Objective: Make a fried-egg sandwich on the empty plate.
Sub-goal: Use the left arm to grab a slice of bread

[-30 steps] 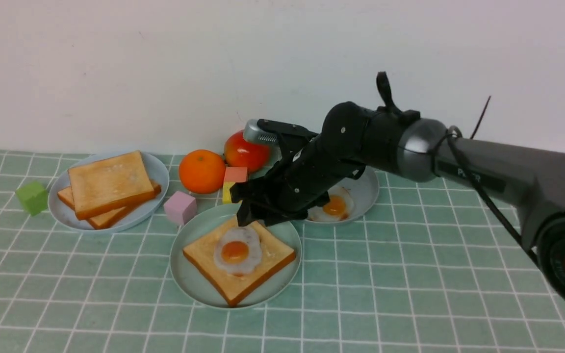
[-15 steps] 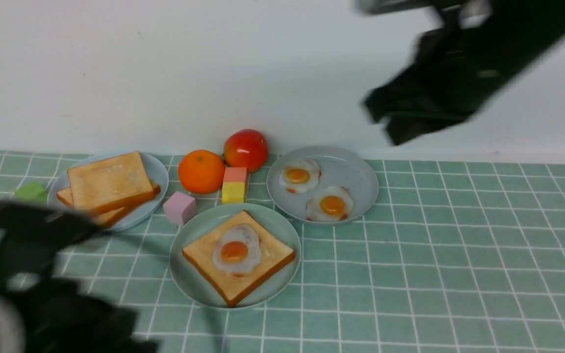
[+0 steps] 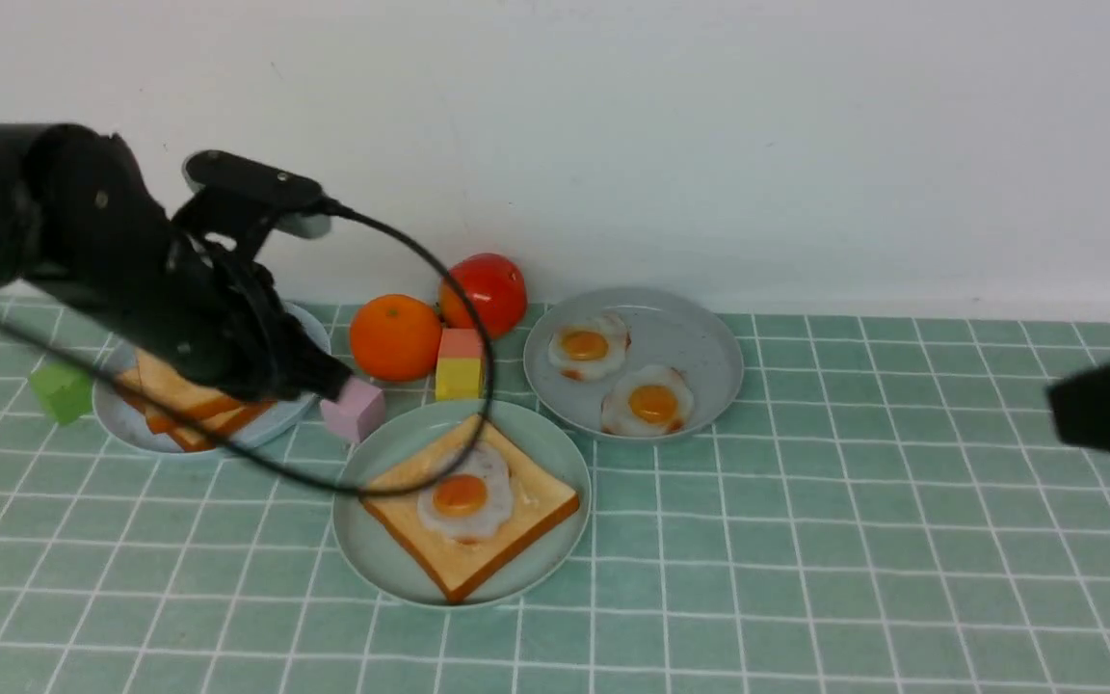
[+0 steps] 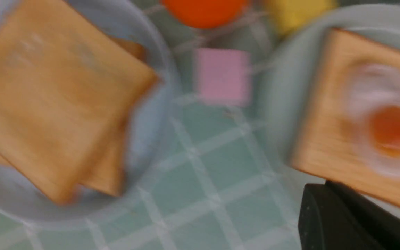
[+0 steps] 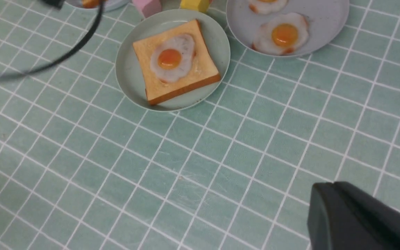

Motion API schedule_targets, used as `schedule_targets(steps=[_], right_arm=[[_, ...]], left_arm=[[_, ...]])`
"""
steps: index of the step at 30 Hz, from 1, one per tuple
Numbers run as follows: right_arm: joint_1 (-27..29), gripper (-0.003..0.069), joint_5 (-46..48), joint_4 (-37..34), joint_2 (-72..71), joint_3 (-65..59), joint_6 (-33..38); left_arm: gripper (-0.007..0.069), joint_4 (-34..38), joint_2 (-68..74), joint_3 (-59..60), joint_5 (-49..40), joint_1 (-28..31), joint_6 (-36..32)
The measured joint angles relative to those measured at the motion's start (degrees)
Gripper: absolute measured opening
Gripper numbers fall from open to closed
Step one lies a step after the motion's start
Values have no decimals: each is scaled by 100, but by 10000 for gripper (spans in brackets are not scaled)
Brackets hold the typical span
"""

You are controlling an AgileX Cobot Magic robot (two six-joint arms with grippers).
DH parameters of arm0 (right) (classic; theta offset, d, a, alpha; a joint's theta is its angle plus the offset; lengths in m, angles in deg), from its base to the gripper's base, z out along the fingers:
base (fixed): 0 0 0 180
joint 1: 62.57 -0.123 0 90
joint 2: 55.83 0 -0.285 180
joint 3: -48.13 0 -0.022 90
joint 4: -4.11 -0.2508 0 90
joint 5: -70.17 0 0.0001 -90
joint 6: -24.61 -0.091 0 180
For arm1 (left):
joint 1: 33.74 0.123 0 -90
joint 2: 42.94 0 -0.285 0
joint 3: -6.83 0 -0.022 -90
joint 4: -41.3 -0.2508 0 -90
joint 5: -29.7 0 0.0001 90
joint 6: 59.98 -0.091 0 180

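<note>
My left gripper [image 3: 316, 382] hangs over the pale blue plate [image 3: 118, 420]. My arm hides most of the toast stack [image 4: 54, 97] from the front, and only my left wrist camera shows most of it. I cannot tell either jaw spread, since my right gripper [image 3: 1109, 416] is a blur. The mint-green plate [image 3: 362, 551] holds one toast slice [image 3: 526, 516] topped with a fried egg [image 3: 463, 496].

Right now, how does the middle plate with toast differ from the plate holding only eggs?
The mint-green plate holds one toast slice topped by one egg; the grey plate holds two eggs and no toast. The mint-green plate sits nearer the front, the grey plate farther back and to the right. Both are round and pale.
</note>
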Motion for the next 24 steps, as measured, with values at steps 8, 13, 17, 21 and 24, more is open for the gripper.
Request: schedule_targets(steps=[8, 13, 17, 21, 24], right_arm=[[0, 6, 231, 39, -447, -58, -1], [0, 8, 180, 40, -444, -58, -6], [0, 8, 24, 40, -444, -101, -18], [0, 11, -64, 40, -444, -143, -18], [0, 11, -99, 40, -444, -155, -23]], left_arm=[[-2, -102, 1497, -1533, -887, 868, -1679], [112, -246, 1762, -1788, -951, 973, -2626], [290, -354, 1899, -1816, -656, 973, -2875], [405, -442, 2069, -1816, -377, 973, -2895], [427, -487, 2224, -1837, -300, 973, -2895]])
